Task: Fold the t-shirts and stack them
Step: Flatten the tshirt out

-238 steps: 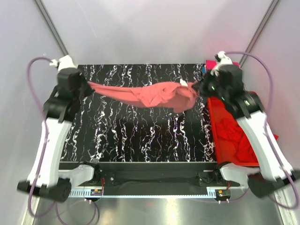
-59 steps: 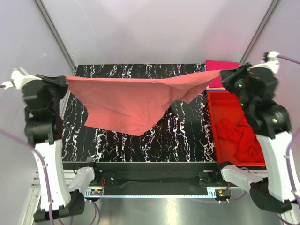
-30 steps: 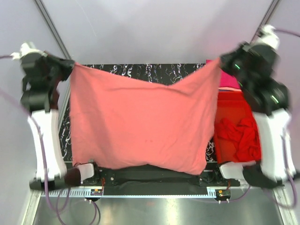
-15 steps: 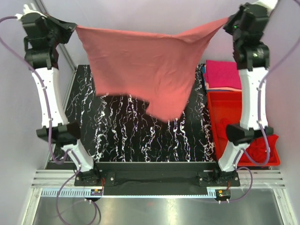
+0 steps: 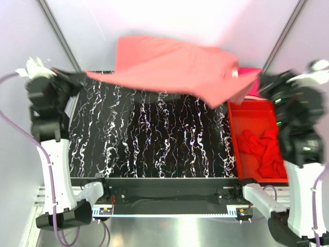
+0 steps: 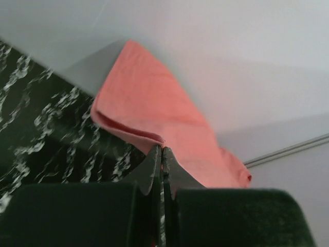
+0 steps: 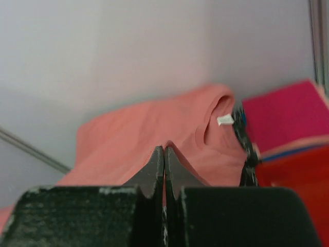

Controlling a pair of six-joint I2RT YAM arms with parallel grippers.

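Top view: high above the table (image 5: 154, 144), facing down. Wrist views: close-range, facing outward. All three share the salmon t-shirt (image 5: 175, 69).

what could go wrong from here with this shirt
The salmon t-shirt billows at the table's far edge, so it may land partly off it. Its right end hangs near the red bin and might drape into it. The left gripper and right gripper pinch only thin edges, which may slip.

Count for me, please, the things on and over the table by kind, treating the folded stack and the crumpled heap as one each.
Salmon-pink t-shirt, held aloft: 1
Folded stack, magenta on top: 1
Crumpled red heap: 1
Red bin: 1
Total: 4
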